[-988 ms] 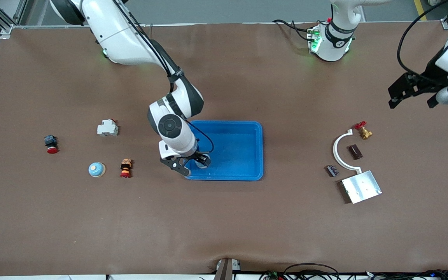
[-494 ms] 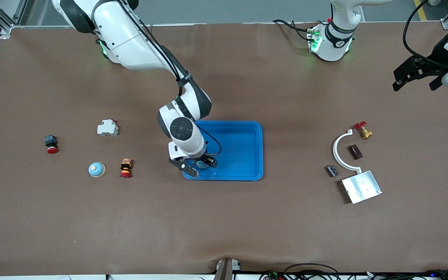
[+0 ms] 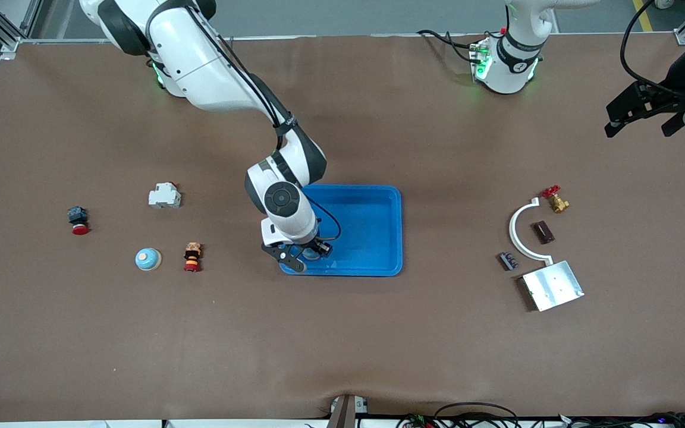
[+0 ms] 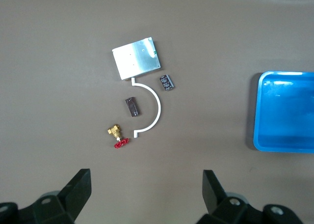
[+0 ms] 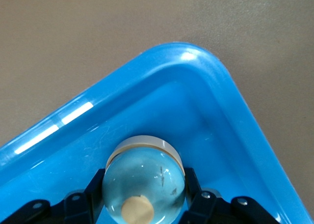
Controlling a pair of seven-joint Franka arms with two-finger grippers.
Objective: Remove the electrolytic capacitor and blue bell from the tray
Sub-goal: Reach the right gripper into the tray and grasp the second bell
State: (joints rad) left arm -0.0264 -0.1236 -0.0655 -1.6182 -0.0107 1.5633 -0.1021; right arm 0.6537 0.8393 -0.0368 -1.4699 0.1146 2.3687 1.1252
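A pale blue dome bell point(image 5: 144, 180) with a tan button sits low in a corner of the blue tray point(image 3: 372, 196), the corner nearest the front camera on the right arm's side. My right gripper point(image 3: 308, 254) is shut on it, one finger against each side. The capacitor point(image 3: 508, 261), small, dark and cylindrical, lies on the table toward the left arm's end, beside a white curved bracket point(image 3: 518, 235); the left wrist view shows it too point(image 4: 168, 82). My left gripper point(image 3: 646, 119) hangs open and empty, high over the table's left-arm end.
A second pale blue bell point(image 3: 148, 259), an orange-and-red button point(image 3: 192, 256), a white breaker point(image 3: 165, 195) and a red push button point(image 3: 78, 220) lie toward the right arm's end. By the capacitor are a brass valve point(image 3: 555, 199), a brown block point(image 3: 543, 232) and a metal plate point(image 3: 552, 285).
The right arm has come down a little over the tray corner and closed its gripper on the bell there. The left arm has drawn back toward its base, still open.
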